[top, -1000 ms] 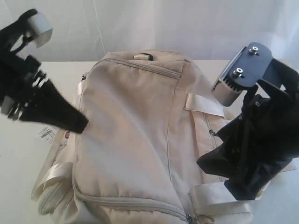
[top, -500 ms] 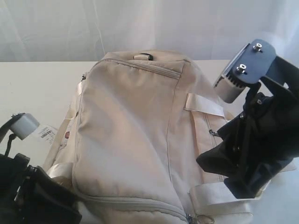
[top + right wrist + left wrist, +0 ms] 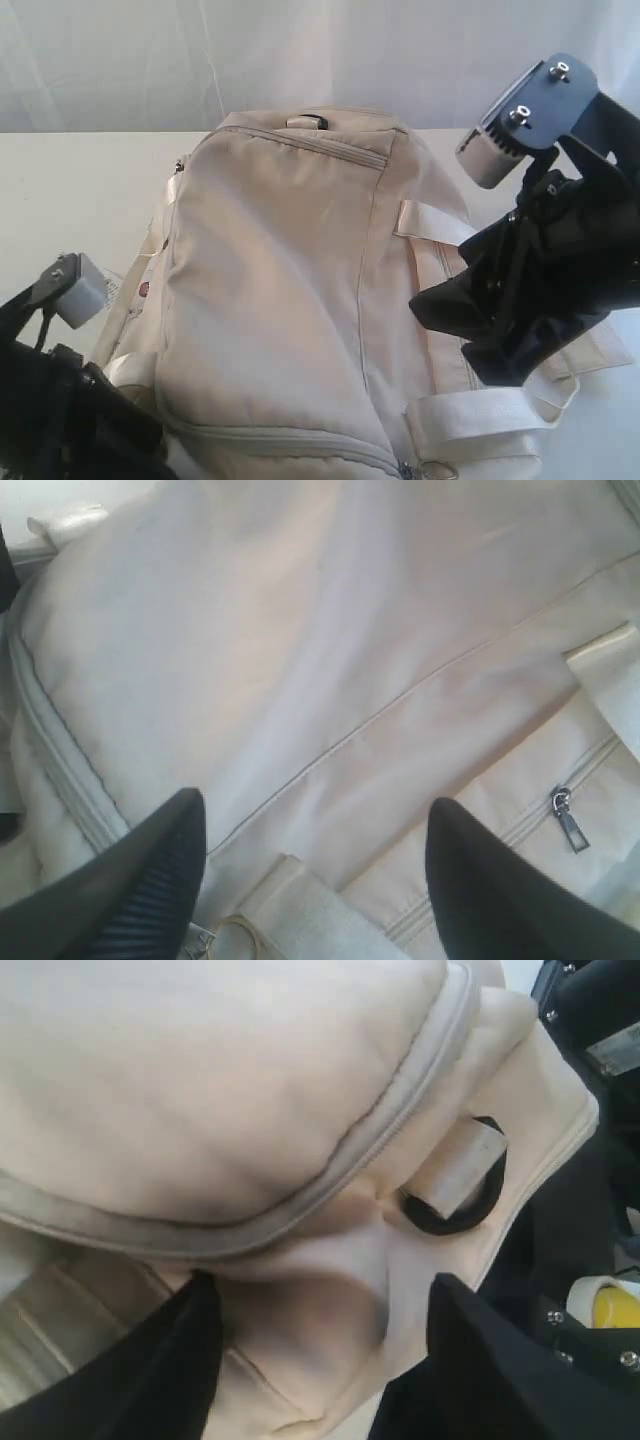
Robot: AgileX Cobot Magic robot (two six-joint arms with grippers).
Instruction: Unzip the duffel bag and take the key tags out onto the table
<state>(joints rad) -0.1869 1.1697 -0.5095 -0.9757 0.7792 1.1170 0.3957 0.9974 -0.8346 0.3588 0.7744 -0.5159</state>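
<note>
My left arm (image 3: 60, 430) sits low at the near left corner, wrist angled inward, and my left gripper (image 3: 320, 1305) has its two black fingers (image 3: 175, 1360) spread wide. My right arm (image 3: 570, 250) reaches in from the right, tilted downward, with my right gripper (image 3: 315, 815) parted just as wide.

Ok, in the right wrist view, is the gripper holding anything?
No, the right gripper stands open over the fabric of the duffel bag, with nothing clamped between its jaws.
</note>
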